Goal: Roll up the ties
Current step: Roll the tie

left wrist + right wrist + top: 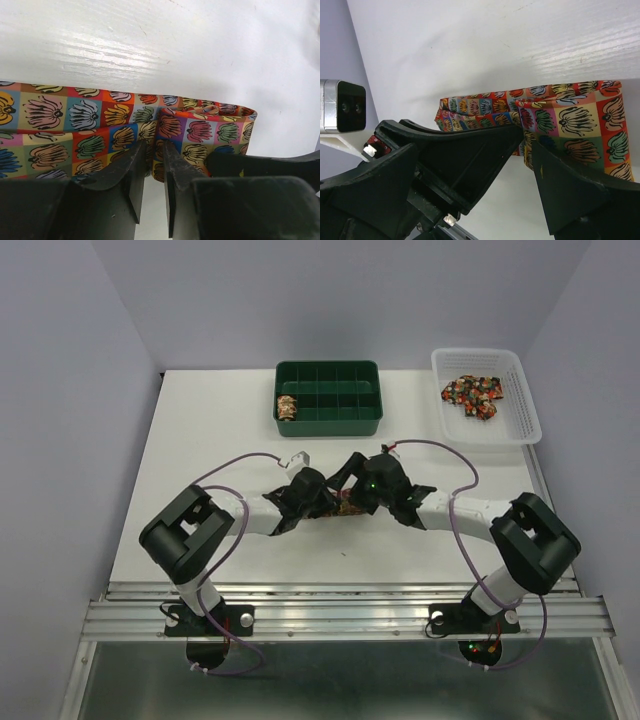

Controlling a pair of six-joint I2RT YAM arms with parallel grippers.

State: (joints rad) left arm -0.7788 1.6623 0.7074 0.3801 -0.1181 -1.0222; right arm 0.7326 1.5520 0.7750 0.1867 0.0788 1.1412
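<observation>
A tie (pixel 75 125) with a patchwork print of red, orange, blue and gold lies flat on the white table, its right end folded back on itself (pixel 235 117). My left gripper (pixel 154 145) is shut on a raised fold at the tie's near edge, fingers almost together. In the right wrist view the same tie (pixel 575 120) runs across the table. There my right gripper (pixel 526 137) stands open, its fingertips straddling the tie's near edge. From above, both grippers meet mid-table over the tie (pixel 346 508), which is mostly hidden under them.
A green compartment box (pixel 330 420) stands at the back centre with one rolled tie (pixel 287 407) in its left cell. A white basket (pixel 520 410) at the back right holds a heap of ties (pixel 472 395). The left wrist camera housing (pixel 342 106) shows at the right wrist view's left edge.
</observation>
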